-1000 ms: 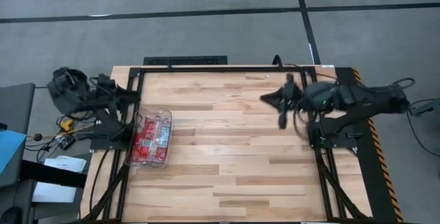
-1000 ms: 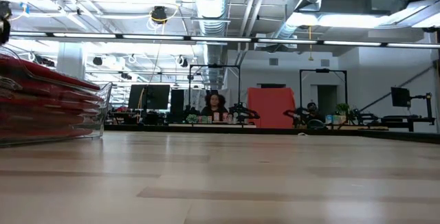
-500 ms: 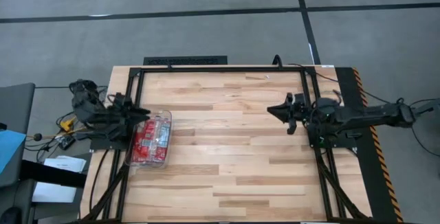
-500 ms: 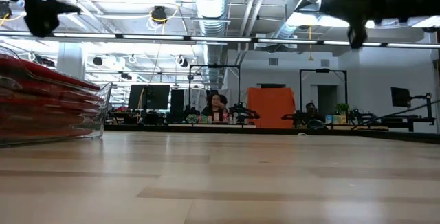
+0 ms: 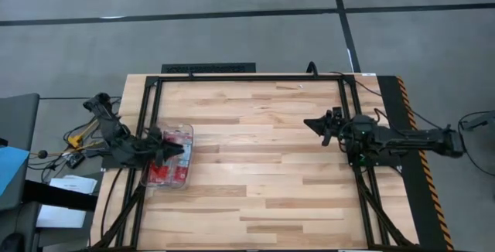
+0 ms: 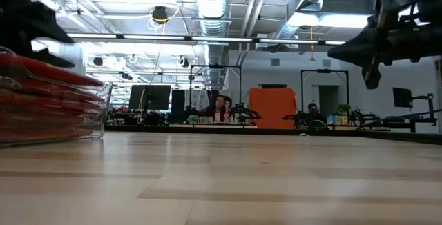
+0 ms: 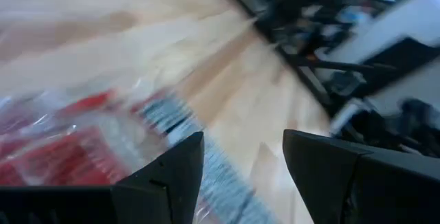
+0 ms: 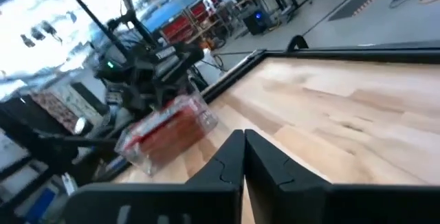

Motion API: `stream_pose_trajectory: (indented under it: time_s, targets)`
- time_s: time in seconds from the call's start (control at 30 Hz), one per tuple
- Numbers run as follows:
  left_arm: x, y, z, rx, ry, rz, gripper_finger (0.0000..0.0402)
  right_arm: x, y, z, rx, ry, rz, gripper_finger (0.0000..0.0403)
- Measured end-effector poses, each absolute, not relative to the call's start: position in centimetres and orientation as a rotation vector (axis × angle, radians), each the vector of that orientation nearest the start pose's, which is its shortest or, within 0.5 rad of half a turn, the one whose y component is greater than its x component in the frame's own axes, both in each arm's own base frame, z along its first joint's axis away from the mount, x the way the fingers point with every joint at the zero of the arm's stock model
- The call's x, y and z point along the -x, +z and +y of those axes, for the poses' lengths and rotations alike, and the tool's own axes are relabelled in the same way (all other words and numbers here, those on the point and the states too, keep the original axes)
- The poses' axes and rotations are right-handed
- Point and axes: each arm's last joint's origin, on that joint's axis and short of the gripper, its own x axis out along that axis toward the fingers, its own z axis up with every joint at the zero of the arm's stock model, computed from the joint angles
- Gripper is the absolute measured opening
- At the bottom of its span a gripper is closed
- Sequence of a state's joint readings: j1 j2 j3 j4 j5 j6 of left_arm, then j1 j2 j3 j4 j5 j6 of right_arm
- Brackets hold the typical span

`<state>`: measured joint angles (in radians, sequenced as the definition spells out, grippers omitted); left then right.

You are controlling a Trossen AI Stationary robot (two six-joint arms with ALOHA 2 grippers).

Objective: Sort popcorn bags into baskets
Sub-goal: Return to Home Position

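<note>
The popcorn bags (image 5: 179, 137) lie stacked flat in the clear tub (image 5: 190, 159). From table height they show as red layers (image 6: 41, 94) reaching about to its rim. The tub stands at the left edge of the table (image 5: 255, 175), just beside the black frame rail (image 5: 155, 97). No packet shows loose on the wood, but the work isn't finished: your left arm has just come down over the tub.

Your left gripper (image 5: 176, 150) hangs directly over the tub, with its fingers partly open and nothing between them (image 7: 242, 141). This is the arm to mind. When its work there is done, raise it straight up first, and only then draw it back toward its base. A sideways pull from lower down could hook a finger on the rim and drag or tip the light tub, and it sits close enough to the edge that a shove outward may send it off.

Your right gripper (image 5: 309, 122) is well apart from all this, over bare wood near the right side of the table. Its fingers are pressed together and it holds nothing (image 8: 243, 136). Fold that arm back freely, since nothing lies in its path.

Go slowly with the left arm whenever the fingers are below the rim; above it, speed matters little.
</note>
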<state>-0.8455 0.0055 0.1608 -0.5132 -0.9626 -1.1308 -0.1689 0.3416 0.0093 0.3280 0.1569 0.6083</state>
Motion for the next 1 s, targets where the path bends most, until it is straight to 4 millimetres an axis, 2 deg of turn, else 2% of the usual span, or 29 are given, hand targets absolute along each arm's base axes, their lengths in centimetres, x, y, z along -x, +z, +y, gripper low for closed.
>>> stream_pose_trajectory:
  time_s: [0.17, 0.27, 0.37, 0.47, 0.67, 0.77, 0.9, 1.0]
  targets:
    - [-6.5, 17.4, -3.9, 0.806, 0.138, 0.142, 0.019, -11.6, 16.0, -2.5, -0.57, -0.308, 0.001, 0.0016]
    - [-6.5, 17.4, -4.4, 0.802, 0.007, 0.23, 0.019, -11.5, 15.4, -2.5, -0.572, -0.328, 0.067, 0.0014]
    - [-6.5, 17.9, -4.9, 0.725, -0.171, 0.253, 0.019, -11.4, 14.8, -2.5, -0.572, -0.347, 0.127, 0.0029]
    - [-6.5, 19.1, -5.5, 0.608, -0.388, 0.192, 0.019, -11.3, 14.2, -2.5, -0.573, -0.364, 0.188, 0.0049]
    - [-6.1, 20.6, -6.1, 0.378, -0.679, 0.041, 0.019, -11.2, 14.1, -2.4, -0.572, -0.364, 0.202, 0.0063]
    - [-6.1, 20.3, -6.4, 0.304, -0.738, 0.013, 0.019, -11.2, 14.1, -2.4, -0.572, -0.365, 0.202, 0.0063]
    - [-6.6, 17.8, -7.0, 0.288, -0.749, -0.012, 0.019, -11.2, 14.1, -2.4, -0.572, -0.365, 0.202, 0.0063]
    - [-6.6, 17.3, -7.2, 0.272, -0.776, 0.037, 0.019, -11.2, 14.1, -2.4, -0.572, -0.365, 0.202, 0.0063]
